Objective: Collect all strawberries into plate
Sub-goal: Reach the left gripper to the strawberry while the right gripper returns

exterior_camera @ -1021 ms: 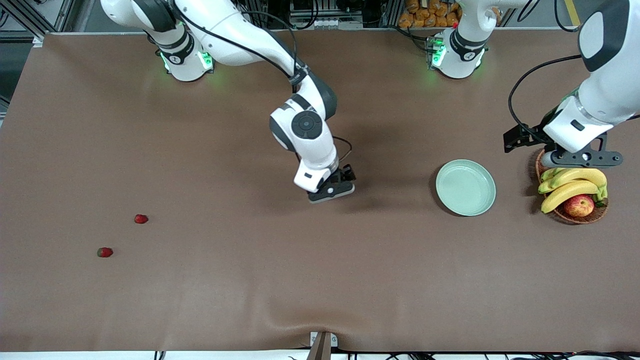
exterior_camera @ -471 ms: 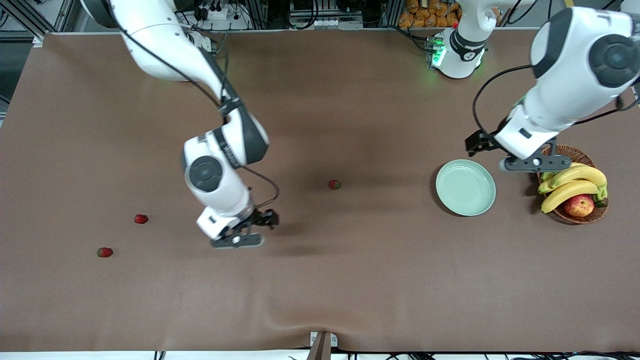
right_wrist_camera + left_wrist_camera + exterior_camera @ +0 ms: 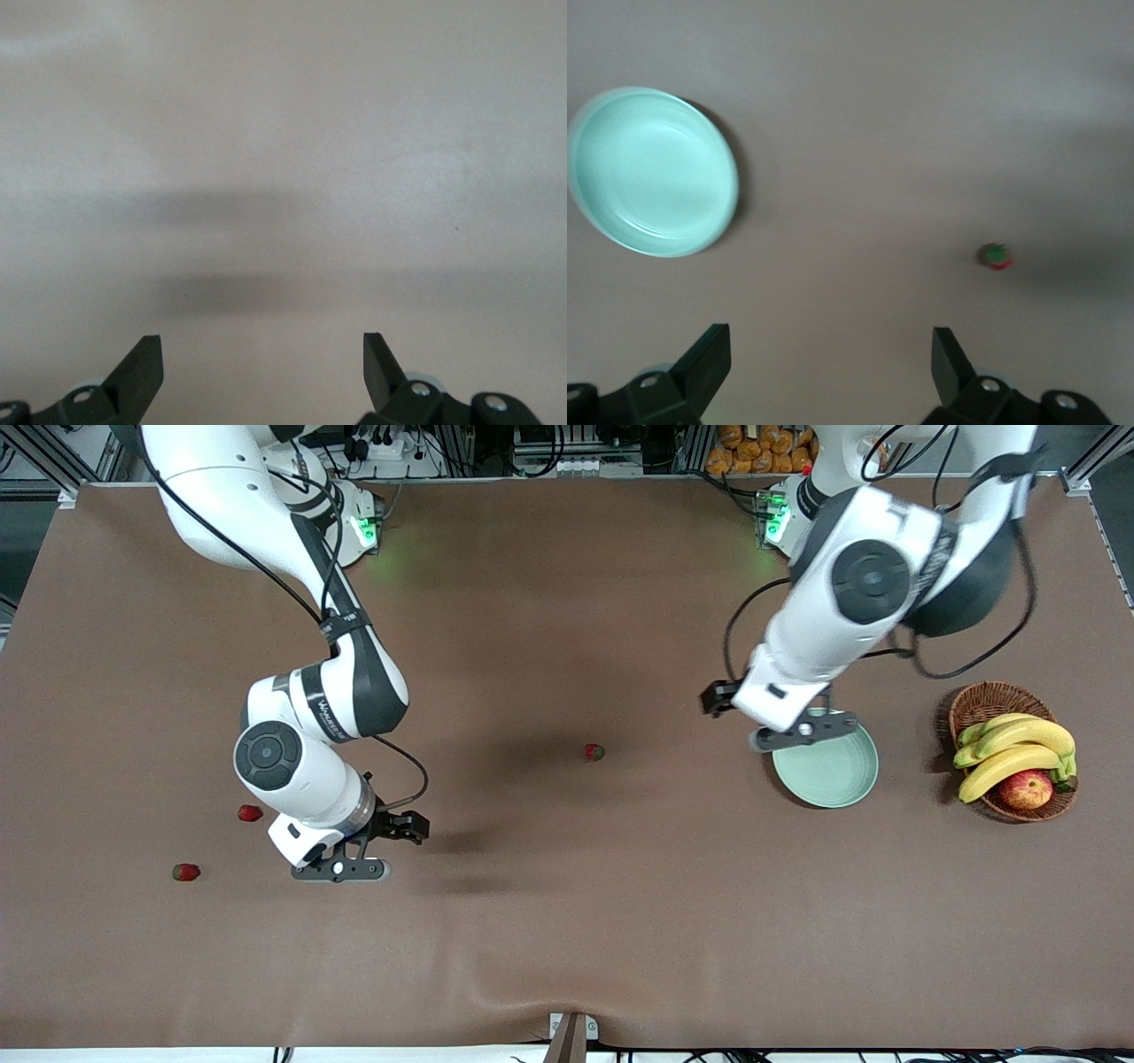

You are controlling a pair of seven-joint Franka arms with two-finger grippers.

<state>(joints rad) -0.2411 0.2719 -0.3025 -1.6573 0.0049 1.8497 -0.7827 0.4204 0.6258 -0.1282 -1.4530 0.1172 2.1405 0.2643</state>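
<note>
We see three strawberries (image 3: 594, 752) (image 3: 250, 812) (image 3: 185, 872) on the tabletop (image 3: 567, 921), the plate (image 3: 833, 775) empty. Right gripper (image 3: 341, 868) and left gripper (image 3: 802, 733) hover, jaws wide, empty; small berries may roll from closing jaws.

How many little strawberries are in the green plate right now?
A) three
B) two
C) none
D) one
C. The plate holds nothing; all three strawberries lie on the table: one near the middle, and two toward the right arm's end.
</note>
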